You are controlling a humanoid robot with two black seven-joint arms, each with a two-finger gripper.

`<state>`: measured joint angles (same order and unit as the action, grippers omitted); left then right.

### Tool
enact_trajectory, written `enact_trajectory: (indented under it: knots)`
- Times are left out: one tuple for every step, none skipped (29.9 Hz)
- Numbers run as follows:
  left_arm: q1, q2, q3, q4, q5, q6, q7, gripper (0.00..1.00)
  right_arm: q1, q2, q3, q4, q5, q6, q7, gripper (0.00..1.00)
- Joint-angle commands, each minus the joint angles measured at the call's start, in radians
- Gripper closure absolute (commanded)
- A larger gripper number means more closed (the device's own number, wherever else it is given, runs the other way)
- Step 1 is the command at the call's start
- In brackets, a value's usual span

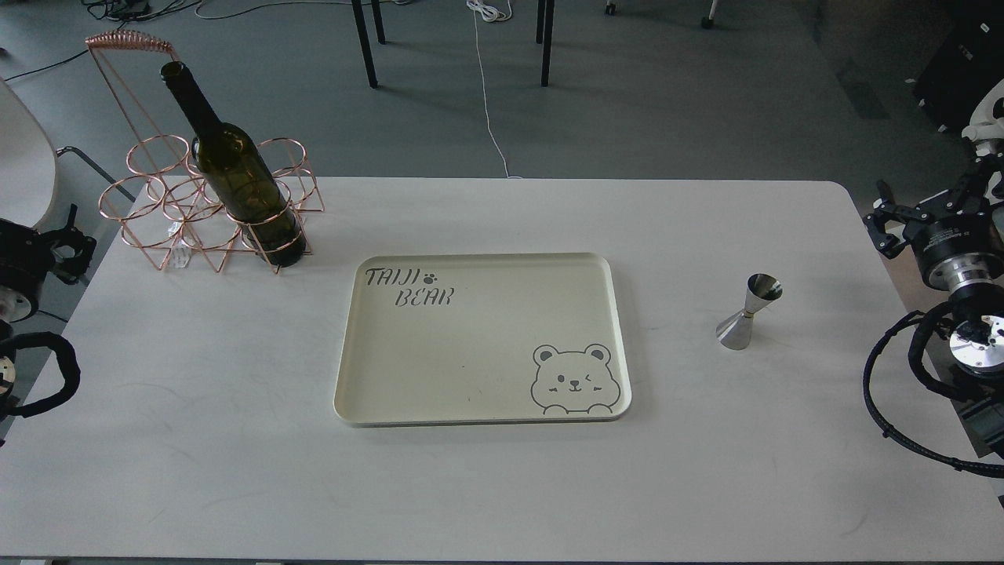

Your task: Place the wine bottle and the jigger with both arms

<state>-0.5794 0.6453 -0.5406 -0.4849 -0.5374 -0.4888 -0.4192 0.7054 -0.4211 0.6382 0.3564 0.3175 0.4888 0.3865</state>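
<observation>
You've got wine bottle (235,169) in copper rack (169,208) bench (502,486) far-left, jigger (749,312) upright right of tray (482,408). Left end effector (69,243), right end effector (890,224): both open.

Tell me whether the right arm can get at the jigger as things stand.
Probably yes. The jigger stands upright alone on the table, right of the tray, with bare tabletop between it and the right gripper at the table's right edge. Nothing blocks the way.
</observation>
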Motion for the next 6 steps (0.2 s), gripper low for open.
enact_trajectory:
  knots:
    - [-0.004, -0.009, -0.001, 0.003, 0.0, 0.0, 0.0, 0.01, 0.005, 0.03, -0.003, -0.024, 0.0, 0.0, 0.0, 0.01]
    - [-0.005, -0.009, -0.001, 0.003, 0.0, 0.0, 0.002, 0.02, 0.006, 0.03, -0.003, -0.024, 0.0, 0.0, 0.0, 0.01]
    - [-0.005, -0.009, -0.001, 0.003, 0.0, 0.0, 0.002, 0.02, 0.008, 0.03, -0.005, -0.022, 0.0, 0.0, 0.0, 0.01]
    - [-0.007, -0.009, -0.001, 0.003, 0.0, 0.0, 0.002, 0.01, 0.009, 0.03, -0.005, -0.02, 0.0, 0.0, 0.0, 0.01]
    - [-0.008, -0.009, -0.002, 0.003, 0.0, 0.0, -0.001, 0.01, 0.012, 0.03, -0.005, -0.016, 0.0, 0.0, 0.0, 0.01]
    - [-0.01, -0.01, -0.002, 0.003, 0.0, 0.0, -0.007, 0.01, 0.016, 0.025, -0.003, -0.014, 0.0, 0.0, 0.002, 0.01]
